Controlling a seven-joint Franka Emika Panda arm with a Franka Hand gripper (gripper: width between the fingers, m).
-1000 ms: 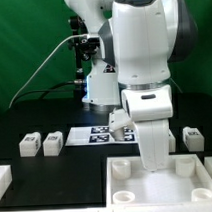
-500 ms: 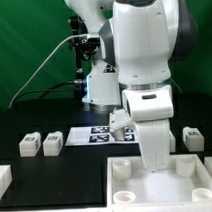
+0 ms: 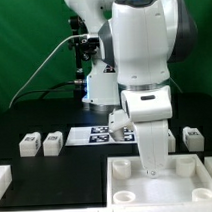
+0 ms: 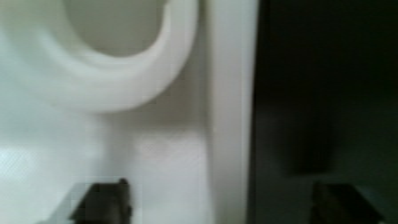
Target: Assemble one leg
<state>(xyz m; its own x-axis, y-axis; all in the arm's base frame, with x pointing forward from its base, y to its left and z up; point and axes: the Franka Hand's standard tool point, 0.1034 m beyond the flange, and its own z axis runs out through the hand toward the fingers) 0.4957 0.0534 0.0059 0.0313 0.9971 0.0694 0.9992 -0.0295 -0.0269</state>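
Wrist view shows the end effector [image 4: 222,203] with its two dark fingertips [image 4: 100,200] spread wide apart and nothing clamped between them. They straddle a raised white edge of the large tray-like piece [image 4: 160,150]. One round corner socket [image 4: 107,45] lies just beyond the fingertips, and the black worktop [image 4: 329,90] runs along the other side of that edge. Whether either fingertip touches the edge I cannot tell.

Seen from the exterior view, the arm [image 3: 142,52] stands upright, with its wrist lowered over the far part of the tray-like piece, between the two far corner sockets. That piece fills the near side of the worktop on the exterior view's right.

Two legs sit side by side on the exterior view's left, far from the tray-like piece: the outer leg [image 3: 31,145] and the inner leg [image 3: 53,144], each with a black-and-white tag on it. A third leg [image 3: 194,140] rests on the exterior view's right, just beyond the tray-like piece's far edge. None of them is near the fingertips. Between the inner leg and the arm lies the marker board [image 3: 87,135].
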